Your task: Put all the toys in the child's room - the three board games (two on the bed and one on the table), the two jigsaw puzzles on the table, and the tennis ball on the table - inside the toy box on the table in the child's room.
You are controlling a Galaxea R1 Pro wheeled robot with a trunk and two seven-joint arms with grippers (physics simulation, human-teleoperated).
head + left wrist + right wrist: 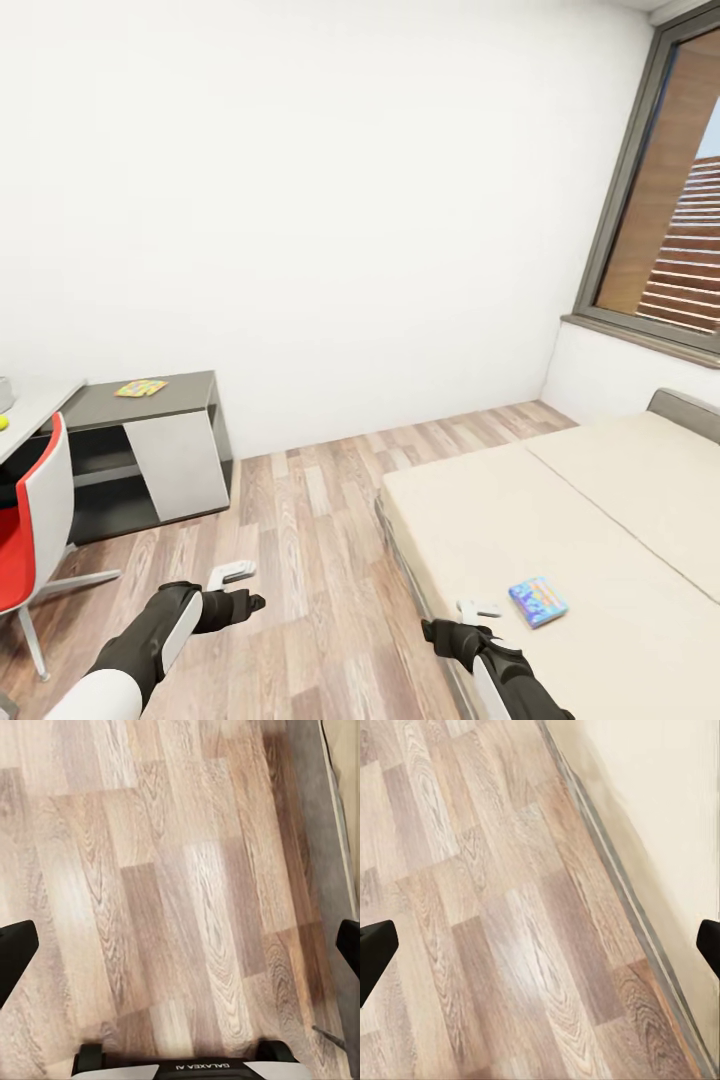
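The child's room (330, 200) has plain white walls, and a dark-framed window (665, 190) stands at the far right. A wood-plank floor (310, 540) runs from the near edge up to the far wall. At the right, the bed (600, 520) takes up the near-right part of the scene, its beige mattress crossed by a seam and a grey headboard showing at its far right end. At the left, the surface (35, 405) is pale and joins a lower dark grey cabinet (150, 455) with a light panel. A red and white chair (30, 535) stands in front of it at the near left.

Both arms reach forward low in the head view. The left pincer (232, 573) hangs over the floor between the chair and the bed, and its wrist view shows the dark fingers (16, 952) spread wide with bare planks between them, holding nothing. The right pincer (478, 607) hovers at the near edge of the bed, and its wrist view shows its fingers (375, 949) likewise wide apart over the floor and the mattress edge, empty.

One board game (538, 601), small and blue with colourful print, lies flat on the mattress just to the right of the right pincer, apart from it. A jigsaw puzzle (141, 387) lies flat on top of the cabinet. A small yellow-green thing (3, 423), likely the tennis ball, sits at the left edge on the pale surface, cut off by the frame.
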